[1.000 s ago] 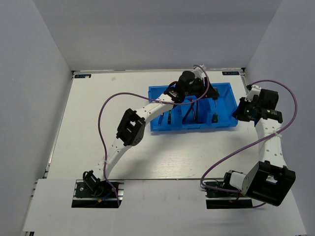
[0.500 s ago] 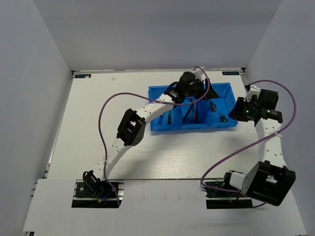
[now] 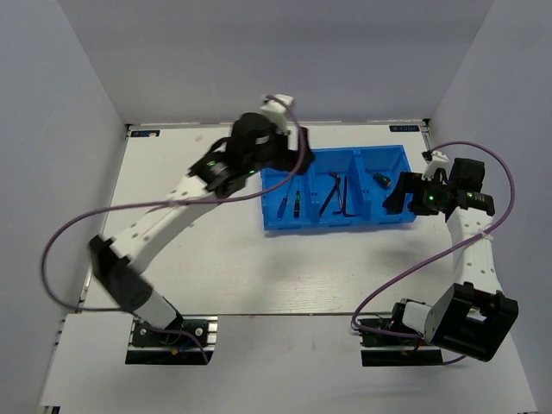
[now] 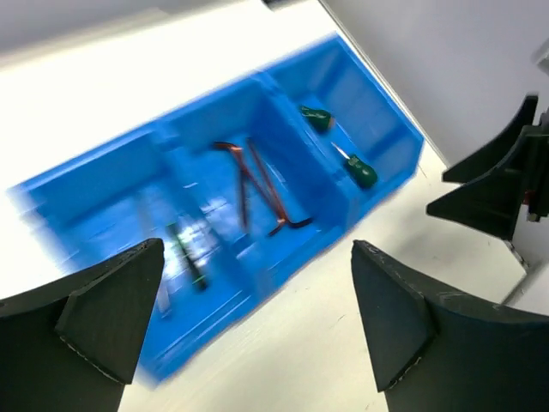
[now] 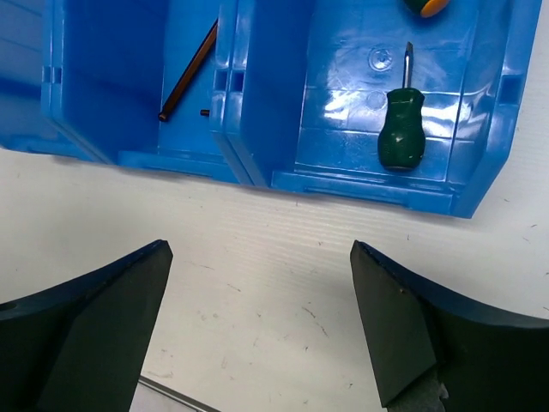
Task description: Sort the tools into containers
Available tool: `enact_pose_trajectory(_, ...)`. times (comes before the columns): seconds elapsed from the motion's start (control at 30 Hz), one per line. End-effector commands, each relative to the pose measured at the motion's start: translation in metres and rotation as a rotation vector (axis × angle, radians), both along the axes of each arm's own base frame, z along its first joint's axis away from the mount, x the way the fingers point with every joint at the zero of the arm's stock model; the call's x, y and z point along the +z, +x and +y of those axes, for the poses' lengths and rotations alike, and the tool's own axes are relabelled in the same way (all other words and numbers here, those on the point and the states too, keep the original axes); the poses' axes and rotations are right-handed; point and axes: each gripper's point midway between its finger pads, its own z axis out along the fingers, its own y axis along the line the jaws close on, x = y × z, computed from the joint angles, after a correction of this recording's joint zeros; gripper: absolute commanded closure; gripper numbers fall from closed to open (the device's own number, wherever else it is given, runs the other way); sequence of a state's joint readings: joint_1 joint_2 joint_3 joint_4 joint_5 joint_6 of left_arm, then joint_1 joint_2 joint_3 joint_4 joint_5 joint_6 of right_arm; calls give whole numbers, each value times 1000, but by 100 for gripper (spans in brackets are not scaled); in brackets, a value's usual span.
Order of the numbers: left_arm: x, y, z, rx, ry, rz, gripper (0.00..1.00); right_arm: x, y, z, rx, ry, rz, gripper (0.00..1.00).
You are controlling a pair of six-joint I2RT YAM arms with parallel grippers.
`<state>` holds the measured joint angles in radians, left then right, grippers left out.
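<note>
The blue bin point(image 3: 274, 222) has three containers side by side. Two thin screwdrivers point(image 3: 289, 205) lie in the left one, three dark hex keys point(image 3: 336, 194) in the middle one and two green-handled screwdrivers point(image 3: 380, 179) in the right one. My left gripper point(image 3: 289, 147) hangs open above the bin's back left corner with nothing in it. The left wrist view is blurred but shows the hex keys point(image 4: 257, 184) and two green screwdrivers point(image 4: 360, 172). My right gripper point(image 3: 401, 194) stands open and empty at the bin's right end, over bare table point(image 5: 257, 300) beside a green screwdriver point(image 5: 401, 137).
The white table point(image 3: 216, 259) stretches left and in front of the bin. Grey walls close in the back and both sides. Purple cables loop from both arms over the table. The right arm's elbow point(image 3: 470, 319) sits at the near right.
My left arm has swung up and to the left, away from the bin's middle, and its jaws have spread wider. The right gripper has gone from shut to open and shifted slightly towards the bin.
</note>
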<state>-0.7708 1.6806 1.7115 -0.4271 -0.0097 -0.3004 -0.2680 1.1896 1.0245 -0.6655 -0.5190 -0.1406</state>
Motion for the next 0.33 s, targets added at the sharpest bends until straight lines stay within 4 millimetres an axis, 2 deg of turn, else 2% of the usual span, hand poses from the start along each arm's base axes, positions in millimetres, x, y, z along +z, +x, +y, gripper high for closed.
enact_pose_trajectory(0.0,-9,-18,74,172,110,-9,0,12,1,0,0,-7,-26,9)
enact_pose_trajectory(0.03,-31,-22,94,228,146,29,0,14,0,4,10,5,-34,9)
enact_pose_trajectory(0.07,-19,-33,106,250,110,15,0,17,0,6,18,22,-44,9)
enact_pose_trajectory(0.1,-40,-37,122,305,125,61,0,18,0,8,20,31,-44,9)
enact_pose_trajectory(0.17,-44,-47,140,356,98,77,0,21,-1,16,41,69,-45,9)
enact_pose_trajectory(0.2,-49,-55,162,407,89,83,0,23,-1,17,49,71,-51,9)
enact_pose_trajectory(0.27,-51,-64,174,449,40,99,0,23,-3,21,70,77,-54,9)
enact_pose_trajectory(0.3,-62,-68,186,479,51,116,0,24,-3,21,77,74,-59,9)
